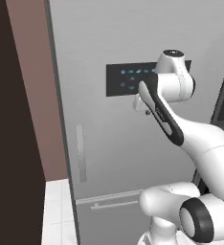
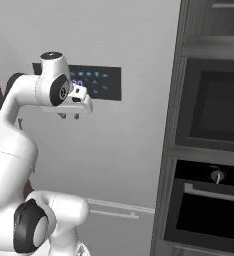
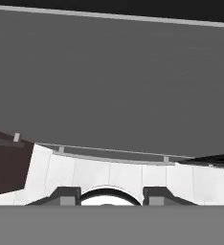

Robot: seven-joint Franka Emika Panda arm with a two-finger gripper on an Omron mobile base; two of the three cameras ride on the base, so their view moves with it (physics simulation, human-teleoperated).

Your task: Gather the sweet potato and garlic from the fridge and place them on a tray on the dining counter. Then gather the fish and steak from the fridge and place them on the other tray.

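Note:
The fridge [image 1: 114,143] stands right in front of me, a tall light-grey flat front with its doors closed. Its dark control panel [image 1: 126,79] with blue icons sits at hand height, also seen as the panel [image 2: 101,82] in the right base view. My gripper [image 2: 69,116] hangs just in front of that panel, fingers pointing down, open and holding nothing. In the hand view the gripper [image 3: 109,196] looks down the fridge [image 3: 114,86] front to a horizontal handle [image 3: 114,154]. A slim vertical handle [image 1: 80,153] is at the left. Both trays, the dining counter, fish and steak are out of view.
A dark cabinet column with a built-in oven [image 2: 209,110] and a second oven [image 2: 209,210] stands directly right of the fridge. A reddish-brown wall [image 1: 32,95] and a dark panel [image 1: 8,119] close in the left. White tiled floor [image 1: 56,210] lies below.

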